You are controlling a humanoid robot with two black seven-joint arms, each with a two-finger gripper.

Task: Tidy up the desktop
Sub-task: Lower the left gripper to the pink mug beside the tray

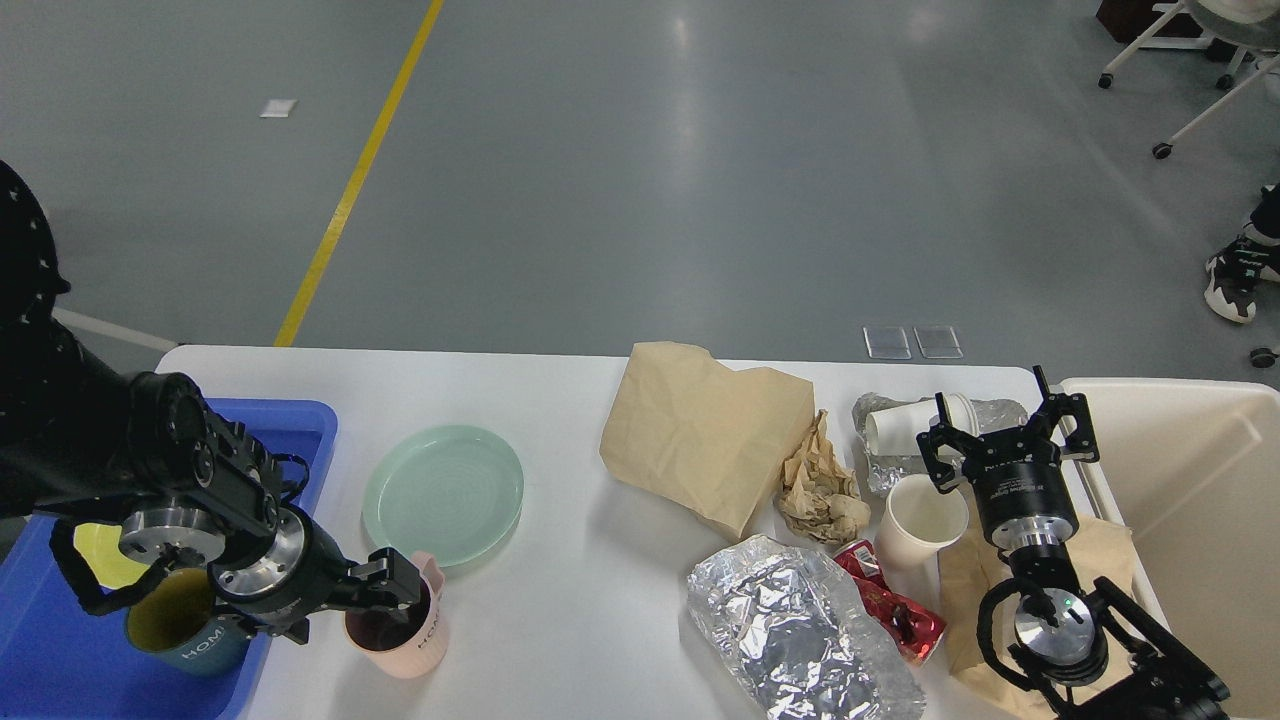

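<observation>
Across the white matte desktop [560,600] (cluttered), right claw [1005,435] gapes; left claw [385,600] unclear.

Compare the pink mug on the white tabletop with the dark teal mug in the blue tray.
The pink plastic mug stands on the bare white tabletop; the dark teal mug stands inside the blue plastic tray. The pink mug is dark inside, the teal mug yellowish. The left gripper is at the pink mug's rim, while the arm partly hides the teal mug. Both are upright, with HOME lettering.
</observation>
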